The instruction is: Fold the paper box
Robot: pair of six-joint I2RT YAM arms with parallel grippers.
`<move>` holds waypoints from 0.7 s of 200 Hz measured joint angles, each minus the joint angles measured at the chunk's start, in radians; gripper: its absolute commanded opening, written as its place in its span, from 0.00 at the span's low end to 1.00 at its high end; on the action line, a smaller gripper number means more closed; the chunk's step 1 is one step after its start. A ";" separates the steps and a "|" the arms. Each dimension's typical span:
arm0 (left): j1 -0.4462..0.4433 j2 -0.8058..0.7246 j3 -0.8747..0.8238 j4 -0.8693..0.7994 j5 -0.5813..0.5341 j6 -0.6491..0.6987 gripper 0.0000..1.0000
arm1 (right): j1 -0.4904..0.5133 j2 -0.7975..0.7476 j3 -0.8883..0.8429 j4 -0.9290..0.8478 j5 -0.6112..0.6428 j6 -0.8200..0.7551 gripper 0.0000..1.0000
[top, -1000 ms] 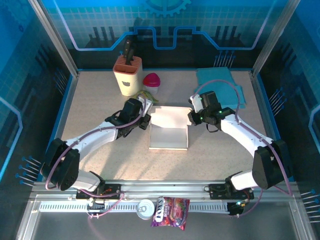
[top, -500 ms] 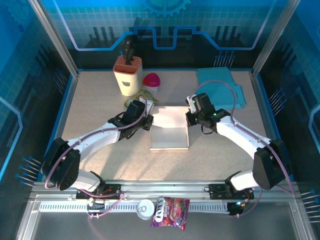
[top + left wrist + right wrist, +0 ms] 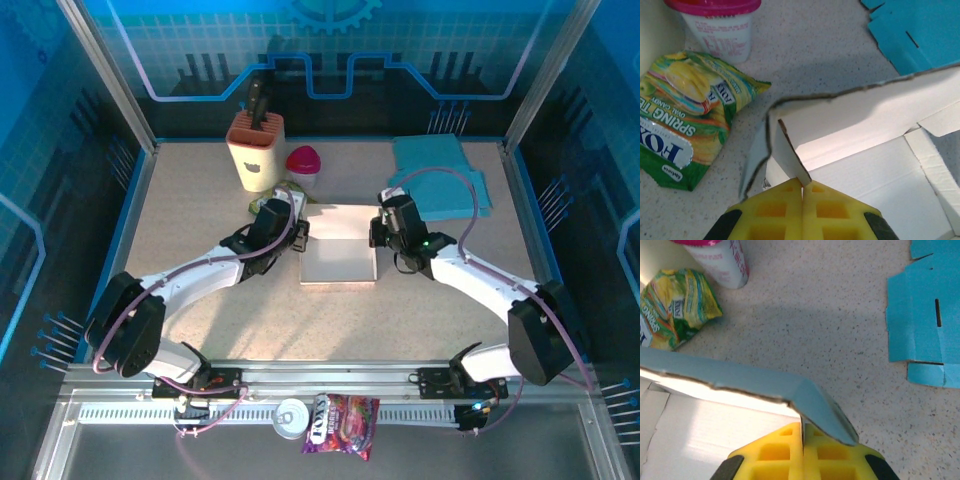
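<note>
Where the two yellow foam pads of the left pincer [image 3: 802, 187] meet, a thin white flap of the box [image 3: 860, 150] is nipped between them, so this pincer is closed on the box's far left corner. The right pincer [image 3: 802, 432] is closed too, its ribbed yellow pads pinching a grey-blue flap at the box's far right corner.

From above, the two pincers flank the box [image 3: 338, 262], which sits at the middle of the tabletop [image 3: 200, 200] with its open side up. Its far wall is lifted between the two grips, and its flat floor lies on the near side, toward the arm bases. The longer side of that floor runs left to right.

The box is thin card, smooth white inside and dull grey-blue outside, with rough brown cut edges and a crease along the right wall. The tabletop is beige with fine speckles.

Just left of the box lies a crinkled green and yellow snack bag [image 3: 685, 125], and beyond it stands a white cup with a pink lid [image 3: 715, 25]. Flat blue card sheets [image 3: 930, 315] with slots lie far right. A peach knife holder [image 3: 255, 150] stands far left.

Compared with a second ago, both pincers have moved inward and slightly farther away. The box's near edge has drawn away from the arm bases, and the box now looks shorter from near to far.
</note>
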 measured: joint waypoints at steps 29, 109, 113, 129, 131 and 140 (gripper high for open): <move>0.010 0.018 -0.023 0.098 0.014 0.017 0.00 | 0.000 -0.002 -0.075 0.151 0.012 0.016 0.00; 0.021 0.040 -0.255 0.431 0.117 0.024 0.00 | 0.027 -0.026 -0.381 0.629 0.013 0.011 0.00; 0.021 0.040 -0.266 0.446 0.122 0.024 0.00 | 0.029 -0.026 -0.392 0.649 0.013 0.008 0.00; 0.021 0.040 -0.304 0.507 0.138 0.024 0.00 | 0.044 -0.026 -0.435 0.724 0.024 -0.007 0.00; 0.021 0.040 -0.309 0.513 0.140 0.024 0.00 | 0.046 -0.026 -0.440 0.733 0.026 -0.010 0.00; 0.020 0.040 -0.330 0.546 0.143 0.024 0.00 | 0.054 -0.026 -0.460 0.764 0.033 -0.018 0.00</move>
